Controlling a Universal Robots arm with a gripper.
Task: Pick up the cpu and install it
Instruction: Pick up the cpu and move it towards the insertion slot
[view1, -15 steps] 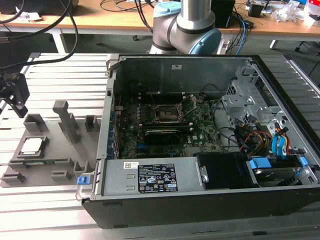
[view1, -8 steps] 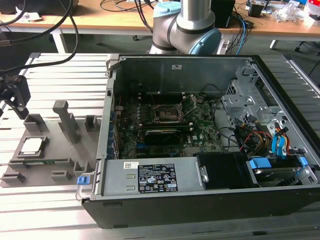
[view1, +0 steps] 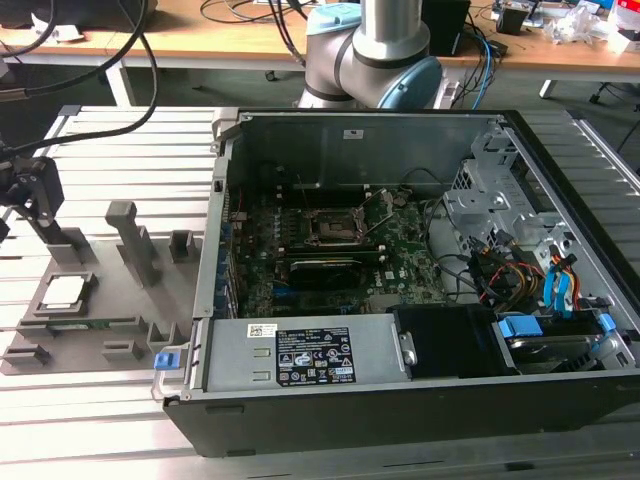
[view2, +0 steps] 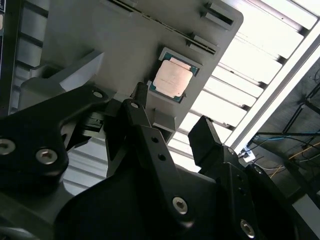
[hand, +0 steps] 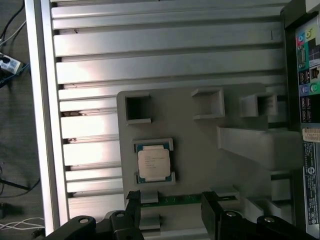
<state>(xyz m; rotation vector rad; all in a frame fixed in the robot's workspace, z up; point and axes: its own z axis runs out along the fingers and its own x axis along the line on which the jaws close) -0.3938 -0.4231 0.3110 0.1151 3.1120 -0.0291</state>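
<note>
The cpu (view1: 62, 291) is a small square chip with a pale metal top. It lies flat in a recess of the grey plastic tray (view1: 110, 318), at the exterior view's left. Both wrist views look down on the cpu (view2: 172, 77) (hand: 155, 161) in its tray pocket. My gripper (view1: 35, 200) hangs above the tray, a little beyond the chip and apart from it. The black fingers (view2: 137, 102) stand open with nothing between them, as the gripper (hand: 171, 202) also appears in the first wrist view. The motherboard's black socket (view1: 335, 228) sits inside the open computer case (view1: 400, 400).
The tray (hand: 200, 125) carries upright grey posts (view1: 128, 240) and several empty pockets, plus a thin green board (hand: 175, 200) in a slot near the chip. It rests on a ribbed aluminium table (view1: 90, 150). Cables and drive bays (view1: 520, 270) crowd the case's right side.
</note>
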